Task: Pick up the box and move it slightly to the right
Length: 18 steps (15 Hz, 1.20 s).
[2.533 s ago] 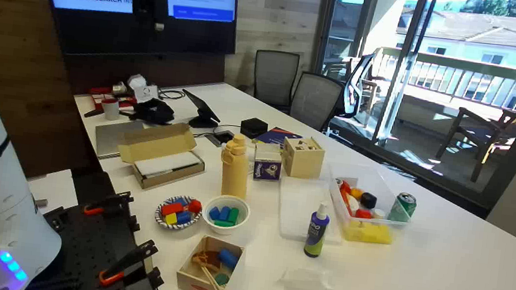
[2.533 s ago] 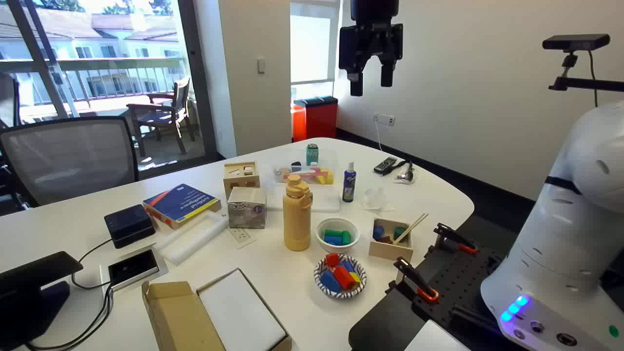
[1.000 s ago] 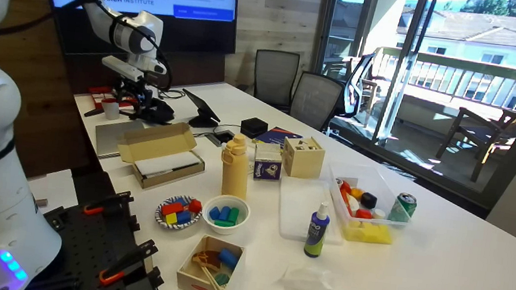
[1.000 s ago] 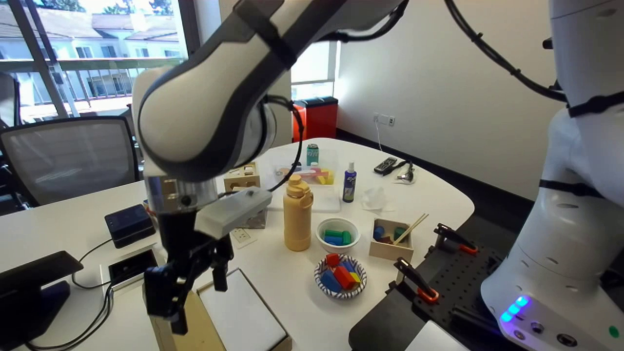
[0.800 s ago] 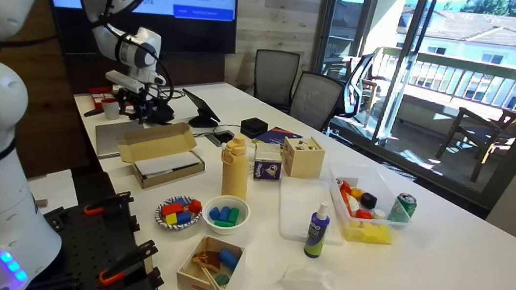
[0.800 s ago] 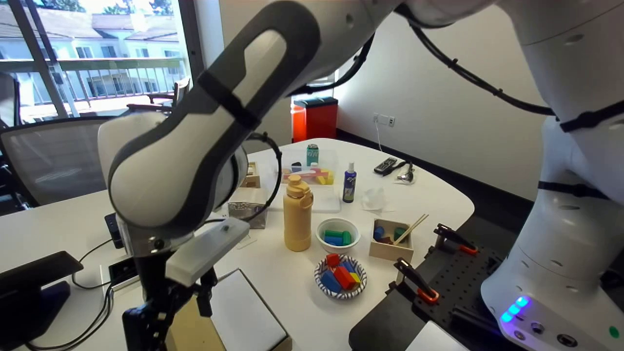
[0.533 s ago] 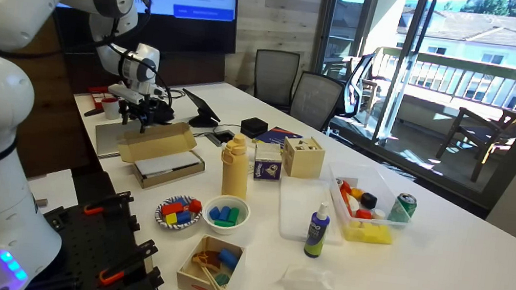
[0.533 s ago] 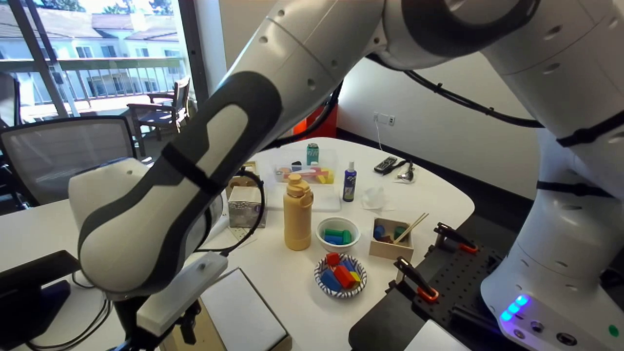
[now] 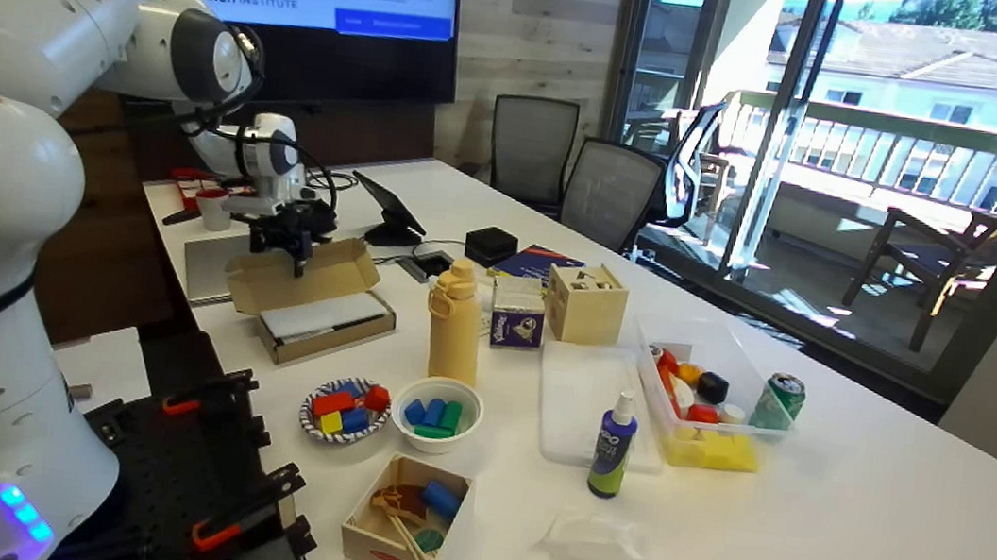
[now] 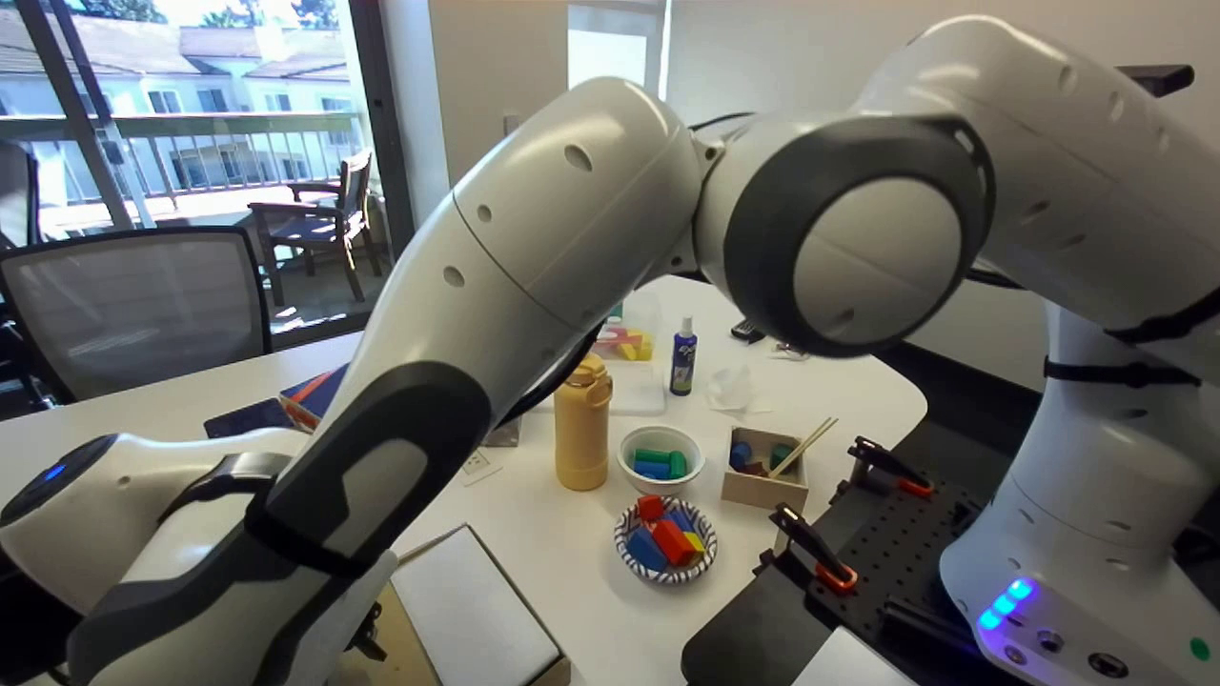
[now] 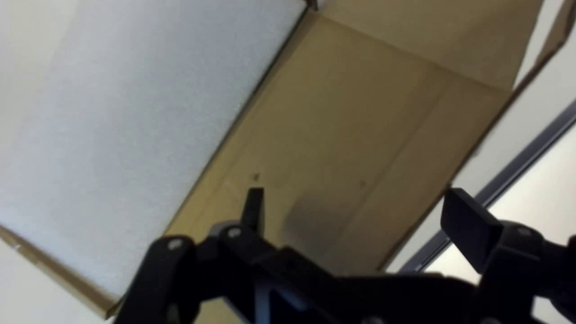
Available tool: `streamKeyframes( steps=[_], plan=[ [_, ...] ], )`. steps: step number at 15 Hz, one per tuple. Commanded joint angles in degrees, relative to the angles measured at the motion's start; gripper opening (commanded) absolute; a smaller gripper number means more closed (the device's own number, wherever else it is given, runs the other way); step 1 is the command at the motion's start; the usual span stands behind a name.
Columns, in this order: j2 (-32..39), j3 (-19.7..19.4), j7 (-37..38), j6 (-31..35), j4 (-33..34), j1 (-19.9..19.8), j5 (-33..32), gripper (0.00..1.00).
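The box is a shallow tan cardboard box (image 9: 339, 337) with its lid raised and a white insert (image 9: 318, 313) inside. It also shows in an exterior view (image 10: 400, 629), partly behind my arm, and in the wrist view (image 11: 351, 121). My gripper (image 9: 278, 255) is at the lid's far side, above the table. In the wrist view my gripper (image 11: 355, 191) is open, with its fingers wide apart. One finger is over the lid's inner face, the other past the lid's outer edge. I cannot tell whether either touches the cardboard. Nothing is held.
A yellow bottle (image 9: 453, 336) stands beside the box. A patterned bowl (image 9: 305, 418) and a white bowl (image 9: 433, 444) of blocks are near it. A flat silver sheet (image 9: 205, 268), a white cup (image 9: 214, 212) and a tablet stand (image 9: 388, 209) lie around the gripper.
My arm has swung from above the table to the box, and the gripper has come down to the lid, moving towards it over the last second. The box looks nearly unmoved.
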Motion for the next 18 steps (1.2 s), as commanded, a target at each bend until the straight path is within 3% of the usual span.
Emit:
streamKeyframes(
  steps=[1, 2, 3, 5, 7, 9, 18],
  plan=[
    [6.5, -5.5, 3.8, -12.7, 14.4, 4.4, -4.5, 1.0],
    [7.9, -6.5, 4.4, -15.3, 17.6, 5.0, -5.2, 0.98],
    [8.8, -7.7, 5.1, -17.8, 20.6, 5.7, -6.0, 0.89],
    [11.0, -9.8, 6.1, -23.1, 26.7, 6.5, -7.4, 0.95],
    [11.3, -10.7, 7.1, -27.4, 28.7, 6.5, -8.6, 1.0],
    [13.0, -11.0, 8.1, -31.8, 32.4, 5.7, -8.5, 1.0],
    [14.5, -12.0, 19.2, -39.2, 30.1, 2.8, -6.2, 1.0]
  ],
)
